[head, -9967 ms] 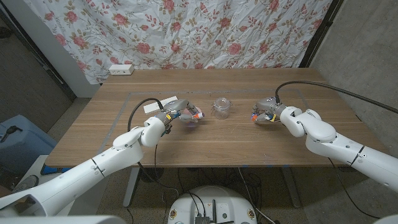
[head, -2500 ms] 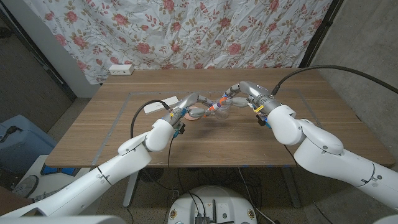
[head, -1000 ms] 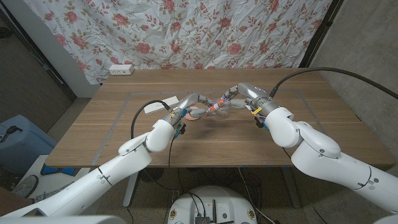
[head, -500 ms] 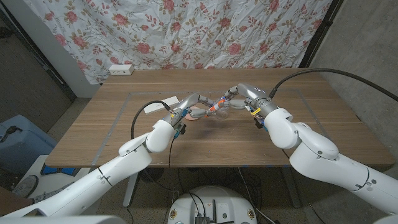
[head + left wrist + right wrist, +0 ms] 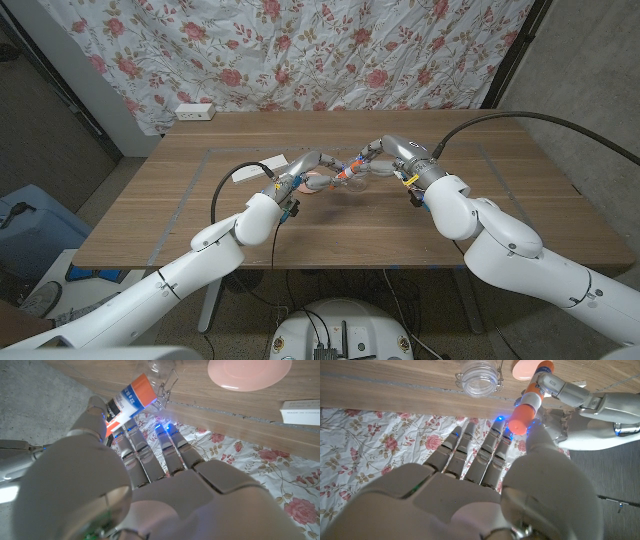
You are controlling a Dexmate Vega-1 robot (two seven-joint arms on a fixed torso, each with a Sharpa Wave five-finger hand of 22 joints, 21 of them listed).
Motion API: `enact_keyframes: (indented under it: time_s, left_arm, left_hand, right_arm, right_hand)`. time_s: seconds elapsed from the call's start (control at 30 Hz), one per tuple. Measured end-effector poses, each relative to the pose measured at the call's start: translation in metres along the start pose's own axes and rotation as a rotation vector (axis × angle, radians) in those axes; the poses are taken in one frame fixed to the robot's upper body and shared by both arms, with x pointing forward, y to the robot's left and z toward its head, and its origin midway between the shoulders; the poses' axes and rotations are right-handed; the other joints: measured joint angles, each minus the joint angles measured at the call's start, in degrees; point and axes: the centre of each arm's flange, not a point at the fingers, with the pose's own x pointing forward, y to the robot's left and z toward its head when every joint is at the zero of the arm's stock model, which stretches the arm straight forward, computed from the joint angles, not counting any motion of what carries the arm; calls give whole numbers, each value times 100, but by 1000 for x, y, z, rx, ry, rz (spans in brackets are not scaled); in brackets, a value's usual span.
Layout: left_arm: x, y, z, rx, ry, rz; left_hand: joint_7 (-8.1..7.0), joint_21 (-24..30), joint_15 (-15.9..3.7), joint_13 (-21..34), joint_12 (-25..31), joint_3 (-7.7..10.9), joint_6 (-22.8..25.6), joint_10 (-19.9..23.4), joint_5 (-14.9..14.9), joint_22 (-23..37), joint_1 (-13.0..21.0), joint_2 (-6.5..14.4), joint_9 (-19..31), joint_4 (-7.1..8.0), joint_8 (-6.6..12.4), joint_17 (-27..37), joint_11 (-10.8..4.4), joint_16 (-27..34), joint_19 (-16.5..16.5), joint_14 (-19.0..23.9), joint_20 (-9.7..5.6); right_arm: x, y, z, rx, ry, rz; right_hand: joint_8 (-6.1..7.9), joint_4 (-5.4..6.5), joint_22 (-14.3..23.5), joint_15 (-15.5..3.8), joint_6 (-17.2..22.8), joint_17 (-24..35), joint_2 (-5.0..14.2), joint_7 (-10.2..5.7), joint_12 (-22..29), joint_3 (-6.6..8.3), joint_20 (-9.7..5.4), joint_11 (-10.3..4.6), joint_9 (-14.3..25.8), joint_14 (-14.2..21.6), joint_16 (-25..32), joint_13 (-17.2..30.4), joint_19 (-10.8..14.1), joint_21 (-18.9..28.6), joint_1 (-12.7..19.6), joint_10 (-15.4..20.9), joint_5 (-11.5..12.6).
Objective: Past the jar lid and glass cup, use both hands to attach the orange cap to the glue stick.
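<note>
Above the wooden bench [image 5: 200, 215], the left hand [image 5: 303, 172] grips the glue stick [image 5: 539, 382], its long axis pointing at the right hand [image 5: 383, 155], which pinches the smooth orange cap [image 5: 524, 414] on the stick's end, in line, over the glass cup [image 5: 479, 371] and pink jar lid [image 5: 249, 372]

The glass cup [image 5: 357, 178] stood just beneath the joined hands, and the jar lid [image 5: 318, 183] lay close beside it, crowding mid-table; bare wood stretched open toward both table [image 5: 150, 215] ends.
</note>
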Motion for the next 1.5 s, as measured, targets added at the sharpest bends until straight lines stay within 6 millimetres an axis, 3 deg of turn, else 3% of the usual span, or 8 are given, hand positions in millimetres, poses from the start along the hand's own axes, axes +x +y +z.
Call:
enact_keyframes:
  time_s: [1.5]
  left_arm:
    - [4,0,-2,-7,3,2]
  left_hand:
    - [0,0,0,3,1,0,0,0,5,0,-27,-26,0,0,0,11,0,0,0,0,0]
  right_arm:
    - [8,2,4,1,-1,4]
  right_hand:
    - [-67,16,0,0,22,26,53,22,0,-64,0,0,15,0,29,-1,0,0,53,0,0]
